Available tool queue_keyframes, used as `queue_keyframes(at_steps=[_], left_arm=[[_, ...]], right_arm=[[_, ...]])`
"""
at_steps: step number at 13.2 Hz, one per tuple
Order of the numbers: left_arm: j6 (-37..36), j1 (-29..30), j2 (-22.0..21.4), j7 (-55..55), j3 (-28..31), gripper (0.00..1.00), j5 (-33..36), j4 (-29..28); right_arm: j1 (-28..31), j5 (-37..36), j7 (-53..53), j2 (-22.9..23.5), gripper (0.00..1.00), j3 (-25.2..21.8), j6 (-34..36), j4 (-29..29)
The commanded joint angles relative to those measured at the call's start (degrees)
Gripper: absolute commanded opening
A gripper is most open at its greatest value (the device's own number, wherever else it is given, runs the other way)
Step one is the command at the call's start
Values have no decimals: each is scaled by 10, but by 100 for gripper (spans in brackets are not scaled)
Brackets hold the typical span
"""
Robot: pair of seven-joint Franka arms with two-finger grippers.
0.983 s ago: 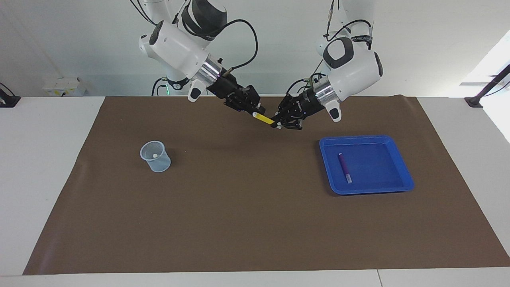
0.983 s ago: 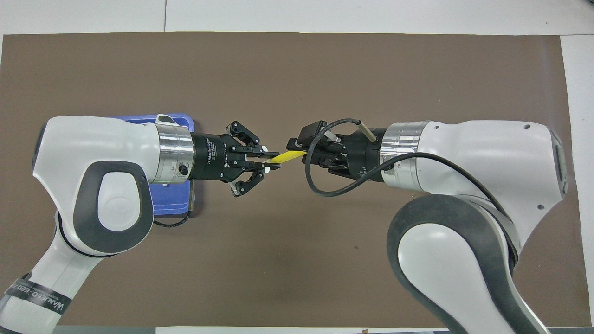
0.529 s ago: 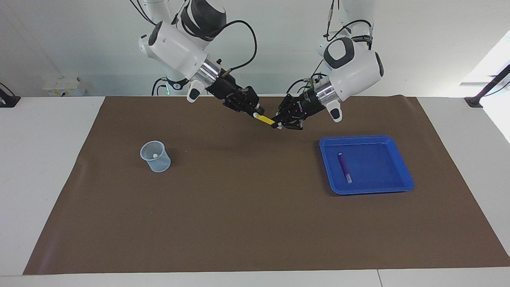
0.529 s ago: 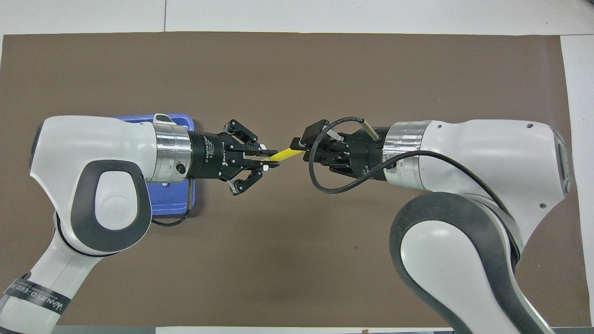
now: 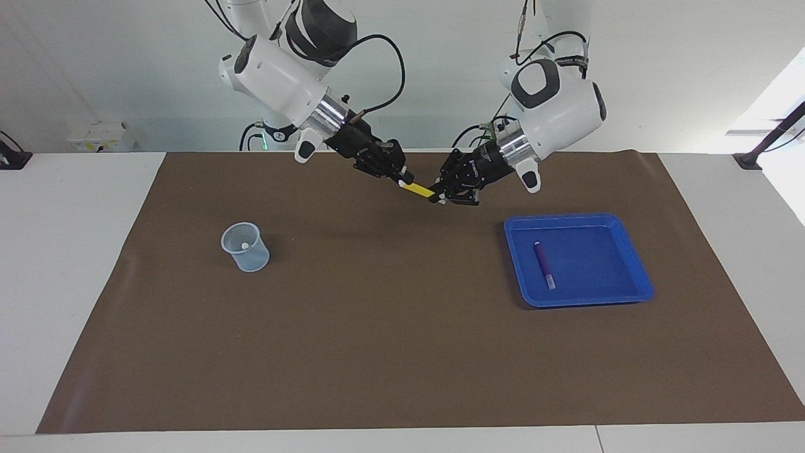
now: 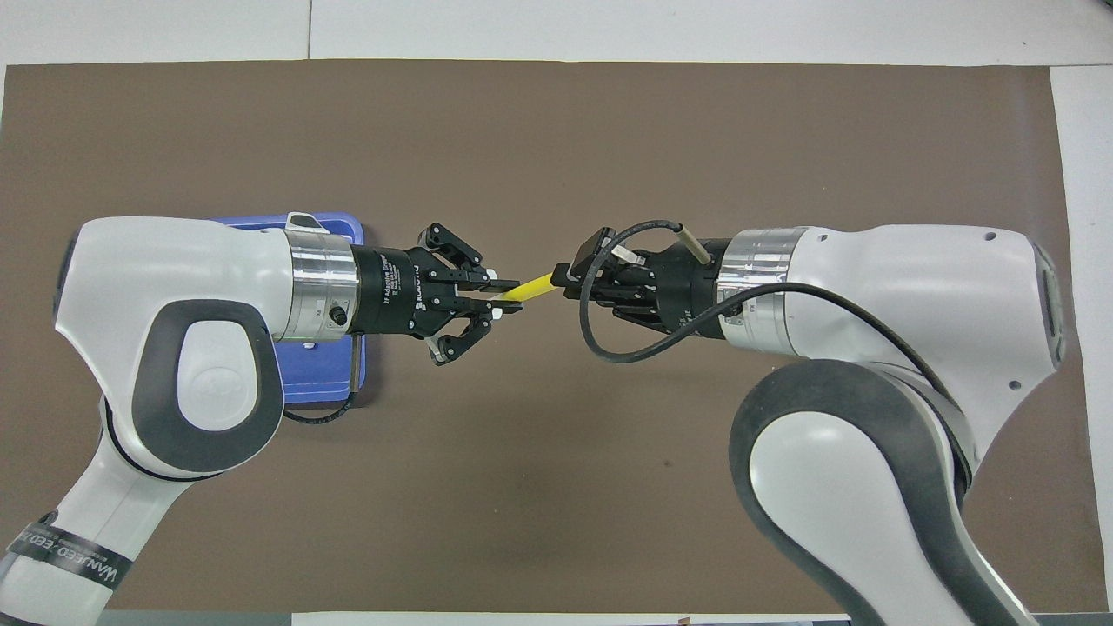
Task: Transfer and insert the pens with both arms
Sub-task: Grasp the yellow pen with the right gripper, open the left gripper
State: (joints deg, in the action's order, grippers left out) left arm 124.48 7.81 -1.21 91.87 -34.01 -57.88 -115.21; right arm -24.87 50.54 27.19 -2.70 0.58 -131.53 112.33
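Note:
A yellow pen hangs in the air between my two grippers, over the brown mat; it also shows in the overhead view. My left gripper is shut on its one end. My right gripper is at its other end; I cannot tell its grip. A purple pen lies in the blue tray. The green pen does not show.
A clear plastic cup stands on the mat toward the right arm's end, with a small pale dot inside it. The blue tray sits toward the left arm's end, mostly hidden under the left arm in the overhead view.
The right arm's wrist has stayed in place. About as much of the yellow pen shows between the grippers as before. The left gripper has hardly moved.

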Motion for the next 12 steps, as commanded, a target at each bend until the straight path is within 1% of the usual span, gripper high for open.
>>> queue_keyframes(at_steps=[1, 4, 5, 8, 10, 12], left_arm=[[8, -1, -21, 4, 3, 0, -14, -17], [8, -2, -21, 0, 3, 0, -14, -14], [9, -4, -22, -2, 3, 99, -14, -12], [11, -3, -26, -1, 3, 100, -14, -12], [11, -2, -25, -1, 3, 100, -14, -12], [11, -1, -26, -1, 3, 100, -14, -12]], right_arm=[[4, 9, -13, -8, 0, 4, -7, 10], [5, 9, -13, -8, 0, 4, -7, 10], [5, 9, -13, -8, 0, 4, -7, 10], [5, 8, -16, -8, 0, 3, -5, 8], [24, -11, -48, -7, 0, 2, 15, 6], [62, -60, -85, -8, 0, 1, 84, -10]])
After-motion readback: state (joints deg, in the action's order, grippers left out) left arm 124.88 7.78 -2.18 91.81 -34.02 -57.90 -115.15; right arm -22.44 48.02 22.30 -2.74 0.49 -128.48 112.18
